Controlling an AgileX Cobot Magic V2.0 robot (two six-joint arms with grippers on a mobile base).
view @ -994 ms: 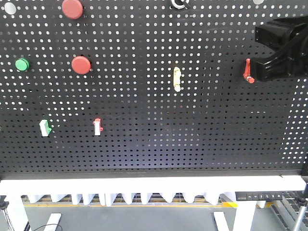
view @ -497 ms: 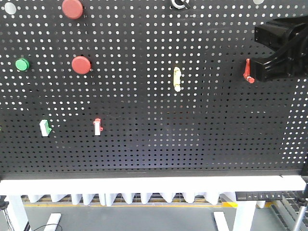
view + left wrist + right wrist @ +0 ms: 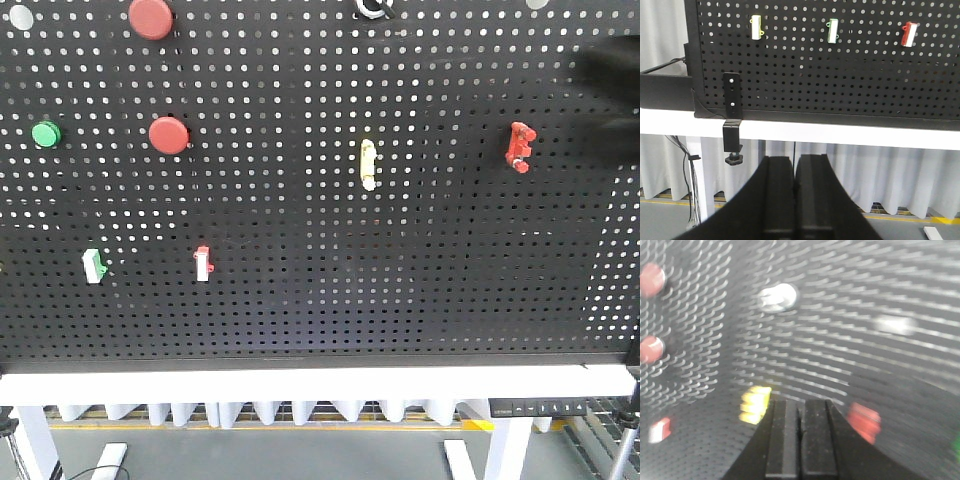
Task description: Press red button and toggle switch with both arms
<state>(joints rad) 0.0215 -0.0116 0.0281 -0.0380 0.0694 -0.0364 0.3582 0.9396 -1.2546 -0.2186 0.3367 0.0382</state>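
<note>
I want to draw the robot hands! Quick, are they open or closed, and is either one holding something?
Left end effector: closed, holding nothing.
Right end effector: closed, holding nothing; its view is blurred.

Motion blur smears the whole right wrist view, leaving the toggle switch (image 3: 864,422) a red smudge beside the right gripper (image 3: 800,440).

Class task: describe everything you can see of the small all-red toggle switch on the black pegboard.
The small all-red toggle switch looks like moulded plastic: a blocky, bracket-like body with stubby projections. It stands upright, mounted on the right part of the black perforated pegboard, level with the pale yellow switch. Nothing touches it in the front view. In the right wrist view it is only a red blur.
</note>
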